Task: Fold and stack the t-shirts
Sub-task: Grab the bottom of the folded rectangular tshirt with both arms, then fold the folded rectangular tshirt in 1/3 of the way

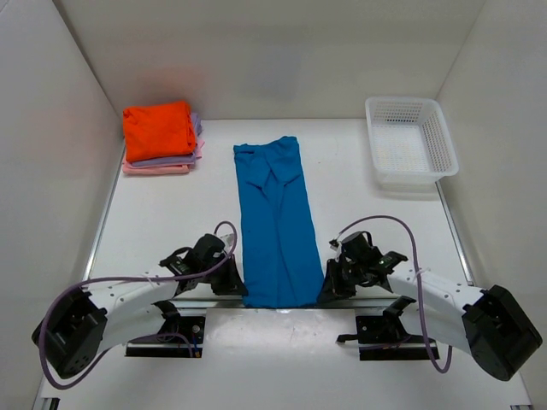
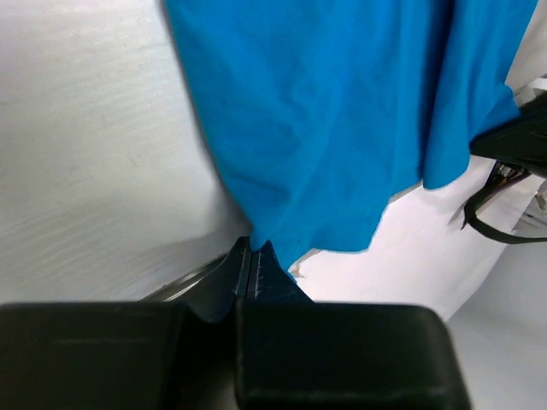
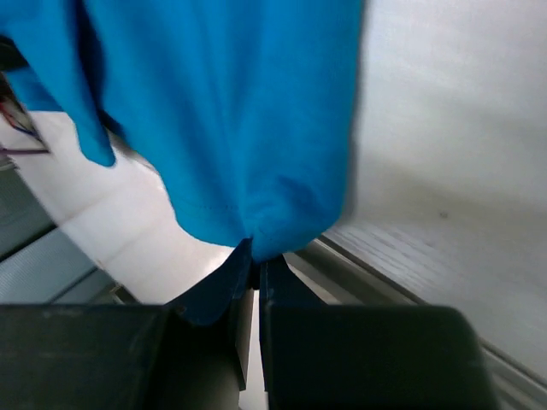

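Note:
A bright blue t-shirt (image 1: 275, 222) lies folded into a long narrow strip down the middle of the table, its near end at the front edge. My left gripper (image 1: 239, 289) is shut on its near left corner (image 2: 256, 235). My right gripper (image 1: 327, 293) is shut on its near right corner (image 3: 261, 243). Both hold the hem slightly off the table. A folded stack sits at the back left: an orange t-shirt (image 1: 157, 128) on top, lavender (image 1: 175, 159) under it, pink (image 1: 155, 169) at the bottom.
A white plastic mesh basket (image 1: 408, 141) stands at the back right. White walls close the table on three sides. A metal rail runs along the table's front edge (image 3: 410, 282).

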